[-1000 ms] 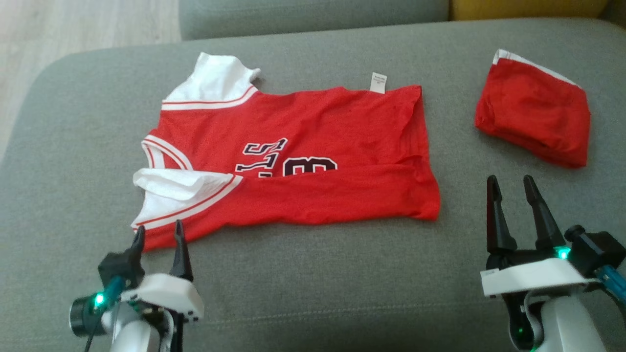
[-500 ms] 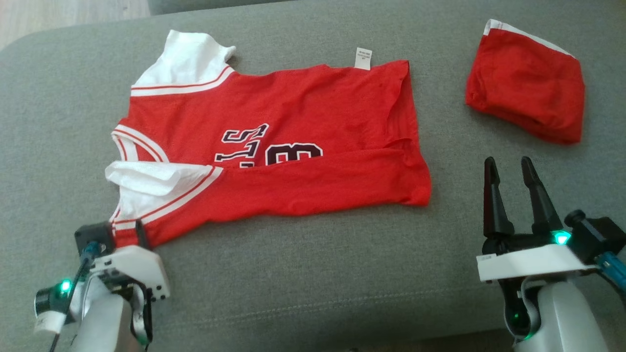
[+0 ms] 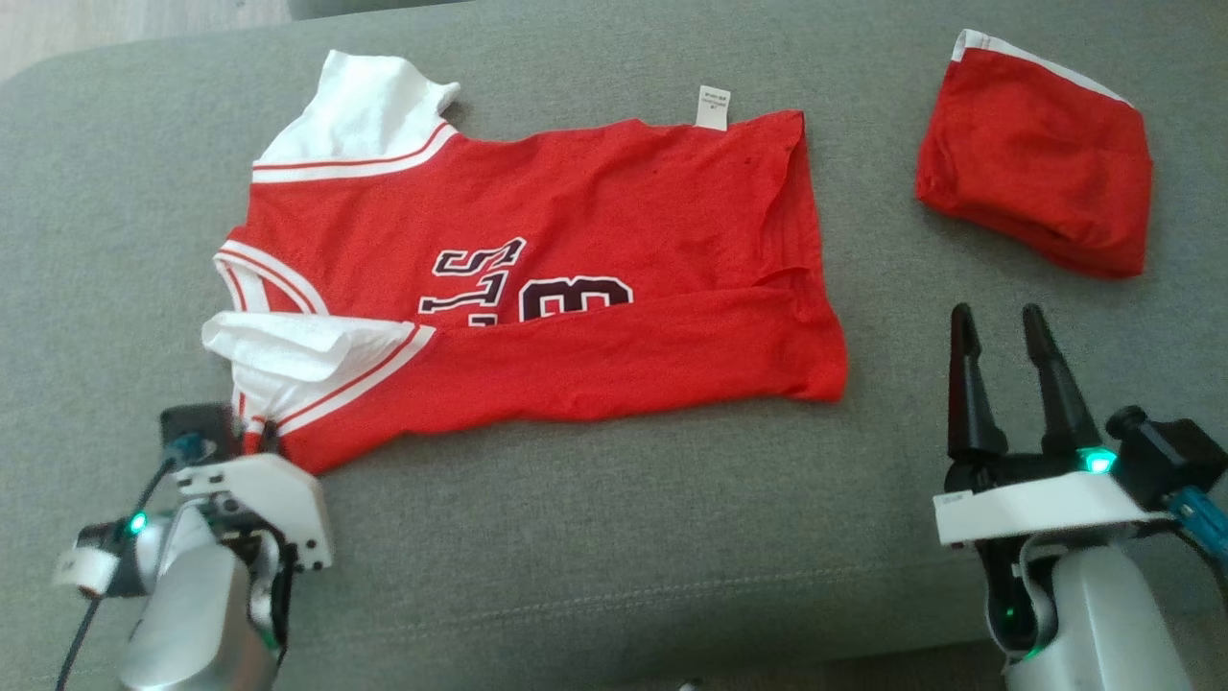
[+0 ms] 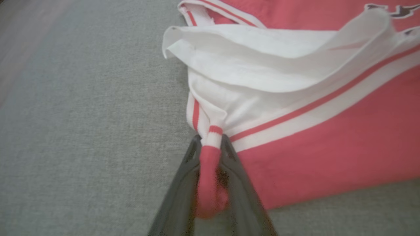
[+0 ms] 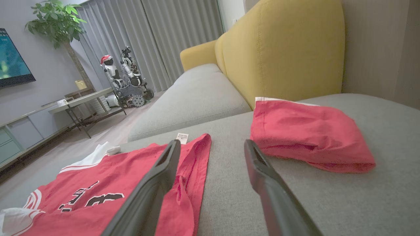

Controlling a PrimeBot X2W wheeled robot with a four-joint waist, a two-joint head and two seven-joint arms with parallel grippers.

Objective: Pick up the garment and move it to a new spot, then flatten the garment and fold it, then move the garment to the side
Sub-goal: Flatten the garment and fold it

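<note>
Two fingers of my left hand pinch one corner of the red-and-white fabric jersey on the grey sofa; my right hand hangs spread.

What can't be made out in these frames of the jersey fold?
- Head view: the print on the jersey is half covered by its folded-over near side; the label is too small to read.
- Head view: the left gripper hides its own fingertips behind its body and the cloth.
- Left wrist view: the cloth bunched between the fingers is blurred.
</note>
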